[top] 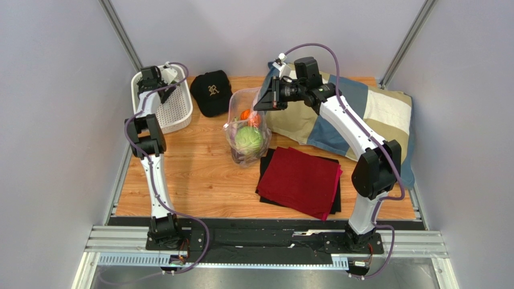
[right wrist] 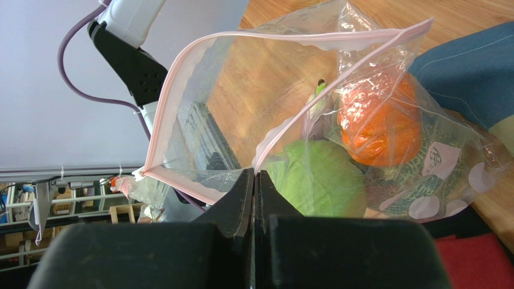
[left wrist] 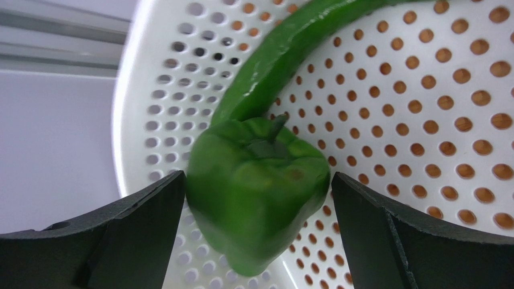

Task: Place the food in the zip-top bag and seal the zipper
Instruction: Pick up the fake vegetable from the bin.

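your left jaws stand open around a green bell pepper (left wrist: 253,198) at the lower centre of the left wrist view. the left-hand jaw sits just beside its skin and the right-hand one shows a gap, so nothing is gripped yet. a long green pepper (left wrist: 271,60) curves up behind it towards the top of the frame, and both lie in the white basket (left wrist: 422,120).

your right jaws are pressed together on the rim of the zip-top bag (right wrist: 241,90) at the lower centre of the right wrist view. they pinch it at the zipper (right wrist: 175,102) and hold the mouth wide open. inside, at the right of that frame, you can see the orange pumpkin (right wrist: 377,129), the pale green cabbage (right wrist: 317,180) and the netted melon (right wrist: 440,162).

in the top view the bag (top: 246,129) stands at the middle of the table (top: 193,180), with the basket (top: 181,111) at the upper left, a black cap (top: 211,90) between them and a red cloth (top: 300,179) below right.

by my reckoning you are well past halfway: most of the food is bagged. the two peppers are left to carry over, and then the zipper, now gaping, needs pressing shut along its whole length.
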Robot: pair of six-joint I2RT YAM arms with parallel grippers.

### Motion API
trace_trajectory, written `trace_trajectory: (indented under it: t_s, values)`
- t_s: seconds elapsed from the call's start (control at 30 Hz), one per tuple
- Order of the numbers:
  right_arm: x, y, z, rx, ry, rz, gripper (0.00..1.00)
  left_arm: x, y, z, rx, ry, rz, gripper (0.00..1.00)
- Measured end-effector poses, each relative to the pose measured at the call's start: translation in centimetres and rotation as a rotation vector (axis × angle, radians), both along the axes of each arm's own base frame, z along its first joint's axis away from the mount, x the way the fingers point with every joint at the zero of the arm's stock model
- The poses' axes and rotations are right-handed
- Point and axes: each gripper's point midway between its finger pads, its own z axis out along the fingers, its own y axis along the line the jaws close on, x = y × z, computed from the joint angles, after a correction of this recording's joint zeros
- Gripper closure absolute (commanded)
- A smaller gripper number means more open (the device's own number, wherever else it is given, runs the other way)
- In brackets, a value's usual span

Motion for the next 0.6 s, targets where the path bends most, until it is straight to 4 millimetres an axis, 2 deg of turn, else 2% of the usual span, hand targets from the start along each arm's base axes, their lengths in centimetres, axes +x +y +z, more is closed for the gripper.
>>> trace_trajectory:
  t_s: [0.07,0.17,0.27,0.3,0.33,0.47,0.6]
  values:
    - [0.0,0.0,-0.1,-0.001,-0.001,0.001,1.00,0.2,0.4,-1.0,0.035,0.016,-0.009,0.02]
    - [-0.1,-0.1,-0.4,-0.006,0.006,0.000,1.00,0.5,0.6,-0.6,0.065,0.010,-0.018,0.16]
    - [-0.1,-0.2,-0.8,-0.011,0.016,-0.001,1.00,0.4,0.6,-0.8,0.079,0.024,-0.029,0.33]
    - [-0.1,-0.2,-0.8,-0.011,0.017,-0.001,1.00,0.3,0.6,-0.9,0.080,0.026,-0.032,0.43]
    - [-0.1,-0.2,-0.8,-0.012,0.018,-0.002,1.00,0.3,0.5,-1.0,0.081,0.026,-0.035,0.47]
    - [-0.2,-0.3,-0.9,-0.013,0.021,-0.002,1.00,-0.4,-0.1,-0.8,0.054,0.030,-0.044,0.56]
    - [-0.2,-0.3,-0.9,-0.013,0.021,-0.001,1.00,-1.5,-1.4,1.2,-0.022,0.029,-0.035,0.66]
